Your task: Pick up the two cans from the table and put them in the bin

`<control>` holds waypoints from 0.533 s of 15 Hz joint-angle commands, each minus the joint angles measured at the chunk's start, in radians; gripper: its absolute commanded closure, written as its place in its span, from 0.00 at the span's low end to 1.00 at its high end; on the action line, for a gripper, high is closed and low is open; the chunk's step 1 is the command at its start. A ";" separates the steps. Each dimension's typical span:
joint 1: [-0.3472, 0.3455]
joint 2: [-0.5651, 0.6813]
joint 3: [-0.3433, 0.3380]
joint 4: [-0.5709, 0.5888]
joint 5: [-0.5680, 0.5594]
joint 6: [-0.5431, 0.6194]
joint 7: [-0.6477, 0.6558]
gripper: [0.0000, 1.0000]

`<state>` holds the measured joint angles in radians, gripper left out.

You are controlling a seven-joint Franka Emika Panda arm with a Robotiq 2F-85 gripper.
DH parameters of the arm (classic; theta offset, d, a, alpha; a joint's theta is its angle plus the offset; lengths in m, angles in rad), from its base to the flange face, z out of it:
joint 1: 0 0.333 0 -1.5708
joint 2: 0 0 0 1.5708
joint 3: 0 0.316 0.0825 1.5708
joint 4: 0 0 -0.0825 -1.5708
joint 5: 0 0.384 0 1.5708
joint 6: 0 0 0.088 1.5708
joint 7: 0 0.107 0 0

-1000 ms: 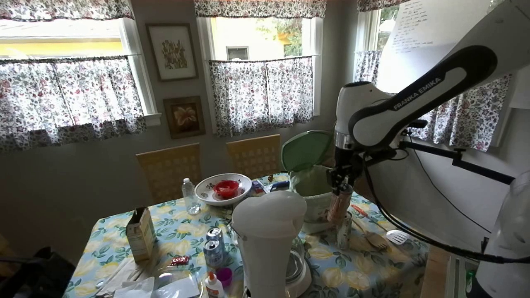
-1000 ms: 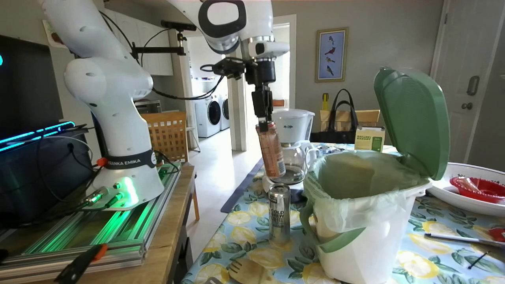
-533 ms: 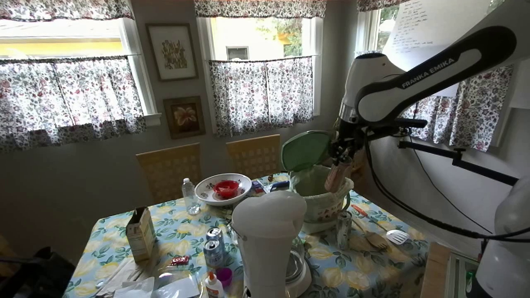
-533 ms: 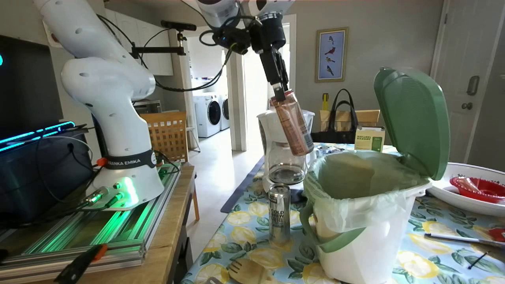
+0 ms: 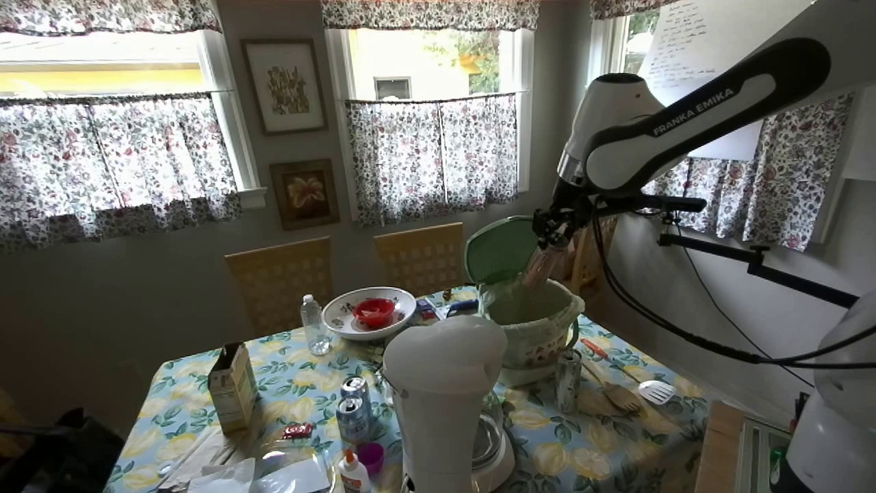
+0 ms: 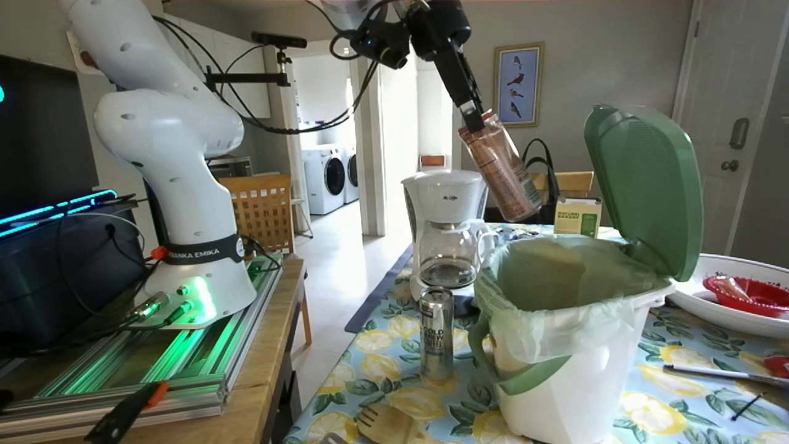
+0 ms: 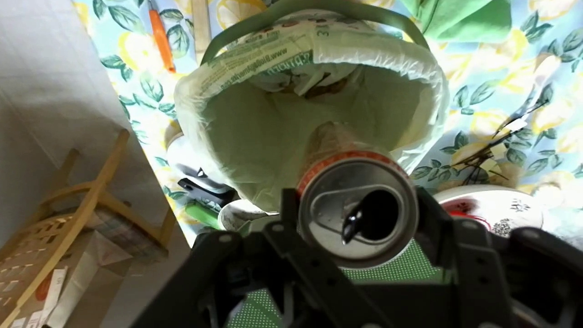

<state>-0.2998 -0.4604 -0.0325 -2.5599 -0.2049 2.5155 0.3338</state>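
Note:
My gripper [image 6: 473,121] is shut on a pink-orange can [image 6: 502,166], held by its top end and tilted. Its open lid end faces the camera in the wrist view [image 7: 360,214], between the fingers. The can hangs above the open mouth of the bin [image 6: 573,388], apart from its rim. The bin is pale, lined with a thin green bag [image 7: 378,50], and its green lid [image 6: 644,191] stands open. A silver can [image 6: 436,336] stands upright on the floral table [image 5: 588,452] beside the bin, in both exterior views [image 5: 568,380]; it is out of the wrist view.
A white coffee maker [image 6: 445,203] stands near the silver can. Two blue cans [image 5: 353,419], a box [image 5: 231,390] and a bottle [image 5: 315,325] stand farther along the table. A white bowl [image 5: 342,322] holds a red dish. Wooden utensils [image 6: 388,425] lie by the bin.
My gripper has carried the pink can up and sideways, from above the silver can to above the bin's mouth. The can has tilted more. The silver can and bin have not moved.

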 commanded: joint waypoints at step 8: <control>0.022 0.234 -0.022 0.043 0.010 0.187 -0.028 0.63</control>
<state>-0.2936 -0.2954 -0.0457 -2.5481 -0.2035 2.6626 0.3223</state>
